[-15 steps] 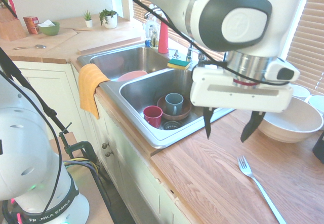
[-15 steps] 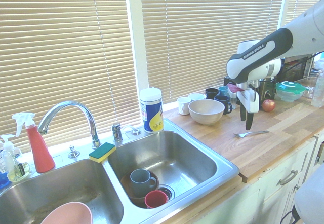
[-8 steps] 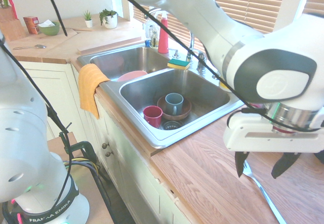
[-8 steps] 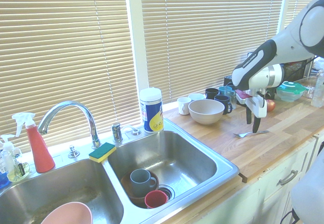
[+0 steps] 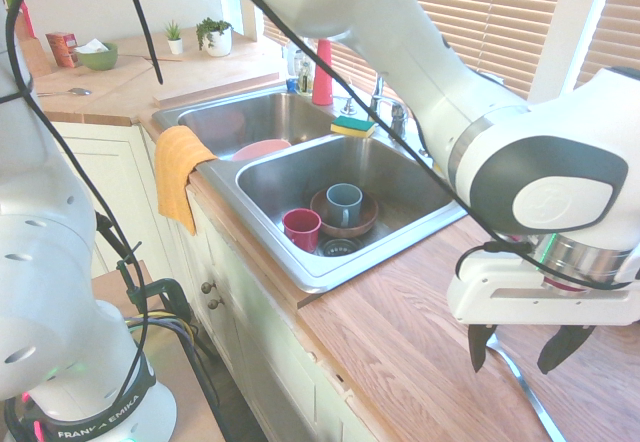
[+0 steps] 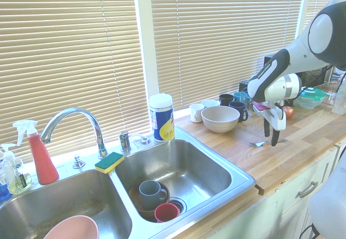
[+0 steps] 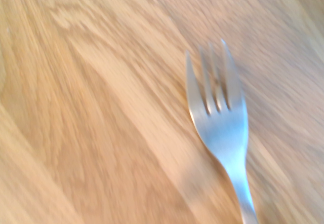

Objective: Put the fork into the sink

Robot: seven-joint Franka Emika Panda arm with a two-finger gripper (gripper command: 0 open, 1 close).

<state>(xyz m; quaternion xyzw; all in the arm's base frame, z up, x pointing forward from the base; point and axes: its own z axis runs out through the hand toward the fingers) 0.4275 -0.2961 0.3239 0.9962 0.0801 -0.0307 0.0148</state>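
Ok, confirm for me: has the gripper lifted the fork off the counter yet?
No, the fork lies flat on the counter under the open gripper.

You see a wooden counter with the fork lying flat on it. A cream bowl, some mugs and an apple sit farther back.
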